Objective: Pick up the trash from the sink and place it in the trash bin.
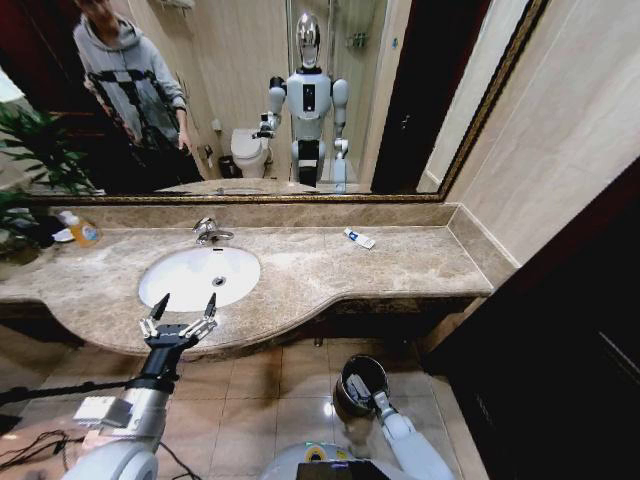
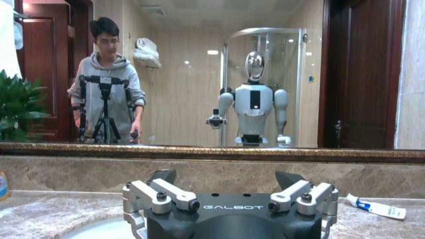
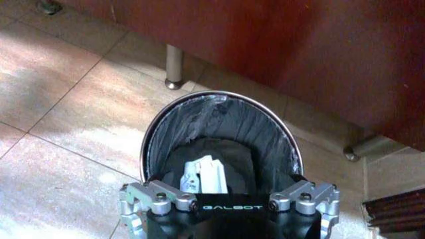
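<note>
Crumpled white paper trash (image 3: 204, 175) lies at the bottom of the small round black trash bin (image 3: 219, 119), which has a wrinkled dark liner and glossy rim. Right gripper (image 3: 229, 186) hangs just above that bin's mouth, jaws spread. Beside the white oval porcelain sink (image 1: 197, 275), a white tube with blue marks (image 1: 359, 238) rests on mottled brown marble. Left gripper (image 1: 183, 312) hovers at the sink's near rim, jaws spread.

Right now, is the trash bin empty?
No. White trash lies at the bottom of the trash bin, just beyond the right hand over it.
</note>
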`<state>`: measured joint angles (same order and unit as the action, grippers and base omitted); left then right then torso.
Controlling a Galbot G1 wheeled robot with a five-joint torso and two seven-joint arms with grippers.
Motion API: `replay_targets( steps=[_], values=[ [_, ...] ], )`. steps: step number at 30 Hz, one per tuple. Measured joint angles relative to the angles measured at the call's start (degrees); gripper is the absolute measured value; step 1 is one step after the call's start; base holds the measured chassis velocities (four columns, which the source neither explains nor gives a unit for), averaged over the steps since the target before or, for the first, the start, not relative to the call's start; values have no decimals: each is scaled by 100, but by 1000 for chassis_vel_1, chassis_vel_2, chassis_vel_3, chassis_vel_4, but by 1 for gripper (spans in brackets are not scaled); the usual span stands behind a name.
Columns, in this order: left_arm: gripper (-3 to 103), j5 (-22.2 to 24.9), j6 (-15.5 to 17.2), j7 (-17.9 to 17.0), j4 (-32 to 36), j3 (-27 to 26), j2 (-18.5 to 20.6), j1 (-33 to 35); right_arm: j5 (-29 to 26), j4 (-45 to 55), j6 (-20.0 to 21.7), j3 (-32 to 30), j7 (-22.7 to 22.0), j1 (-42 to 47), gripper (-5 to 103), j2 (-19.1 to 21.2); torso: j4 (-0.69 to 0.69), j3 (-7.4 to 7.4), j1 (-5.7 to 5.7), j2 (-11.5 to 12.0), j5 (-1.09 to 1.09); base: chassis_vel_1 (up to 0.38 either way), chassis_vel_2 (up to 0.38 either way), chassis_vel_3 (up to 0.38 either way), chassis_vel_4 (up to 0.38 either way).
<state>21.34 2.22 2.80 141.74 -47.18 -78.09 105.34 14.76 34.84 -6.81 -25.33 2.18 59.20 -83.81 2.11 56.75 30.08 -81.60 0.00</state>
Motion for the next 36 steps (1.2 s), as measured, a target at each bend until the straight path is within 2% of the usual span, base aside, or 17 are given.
replay_targets(
  steps=[5, 8, 10, 13, 14, 16, 18, 20, 21, 22, 24, 26, 28, 29, 30, 36],
  values=[
    [100, 0, 0, 0, 0, 0, 0, 0, -45, 5, -17, -3, -99, 5, 100, 10, 0, 0, 0, 0, 0, 0, 0, 0, 0],
    [100, 0, 0, 0, 0, 0, 0, 0, -281, 36, -33, -25, -262, 9, 100, -5, 0, 0, 0, 0, 1, 0, 0, 0, 0],
    [100, 0, 0, 0, 0, 0, 1, 0, -512, 204, -56, -21, -369, 78, 100, 13, 0, 0, 0, 0, 1, 0, 0, 0, 0],
    [100, 0, 0, -1, 0, 0, 0, 0, -975, 1025, -202, 0, -531, 516, 100, 198, 1, 0, 0, 0, 1, 0, 0, 0, 0],
    [100, 0, 0, -1, 0, 0, 0, 0, -975, 1025, -202, 0, -531, 516, 100, 198, 1, 0, 0, 0, 1, 0, 0, 0, 0],
    [100, 0, 0, -1, 0, 0, 0, 0, -1408, 1837, -293, -8, -629, 1041, 100, 375, -1, 0, 0, 0, 1, 0, 0, 0, 0],
    [100, 0, 0, -1, 0, 0, 1, 0, -1490, 2049, -317, -24, -653, 1166, 100, 407, -1, 0, 0, 0, 1, 0, 0, 0, 0],
    [100, 0, 0, -1, 0, 0, 0, 0, -1883, 2960, -342, -191, -710, 1698, 100, 468, 1, -1, 0, 0, -1, 0, 0, 0, 0],
    [100, 0, 0, -2, 0, 0, 0, 0, -2046, 3426, -317, -322, -707, 1965, 100, 415, -1, 0, 0, 0, 0, 0, 0, 0, 0],
    [100, 0, 0, -2, 0, 0, 0, 0, -2046, 3426, -317, -322, -707, 1965, 100, 415, -1, 0, 0, 0, 0, 0, 0, 0, 0],
    [100, 0, 0, -1, 0, 0, 0, 0, -2301, 4536, -317, -575, -712, 2576, 100, 178, 0, -1, 0, 0, 1, 0, 0, 0, 0],
    [100, 0, 0, -1, 0, 0, 0, 0, -2307, 4770, -337, -605, -719, 2718, 100, 134, 0, -1, 0, 0, 1, 0, 0, 0, 0],
    [100, 0, 0, -1, 0, 0, 0, 0, -2248, 5716, -446, -696, -714, 3213, 100, -9, -1, -1, -1, 0, 1, 0, 0, 0, 0],
    [100, 0, 0, -2, 0, 0, 0, 0, -2226, 6787, -448, -830, -553, 3733, 100, -118, -1, 0, 0, 0, 0, 0, 0, 0, 0],
    [100, 0, 0, -2, 0, 0, 0, 0, -2242, 7148, -422, -855, -534, 3866, 100, -144, -1, -1, -1, 0, -1, 0, 0, 0, 0],
    [100, 0, -1, -1, 0, 0, 0, 0, -2296, 8207, -301, -813, -490, 4143, 100, -175, -1, 0, -1, -1, -1, 0, 0, 0, 0]
  ],
)
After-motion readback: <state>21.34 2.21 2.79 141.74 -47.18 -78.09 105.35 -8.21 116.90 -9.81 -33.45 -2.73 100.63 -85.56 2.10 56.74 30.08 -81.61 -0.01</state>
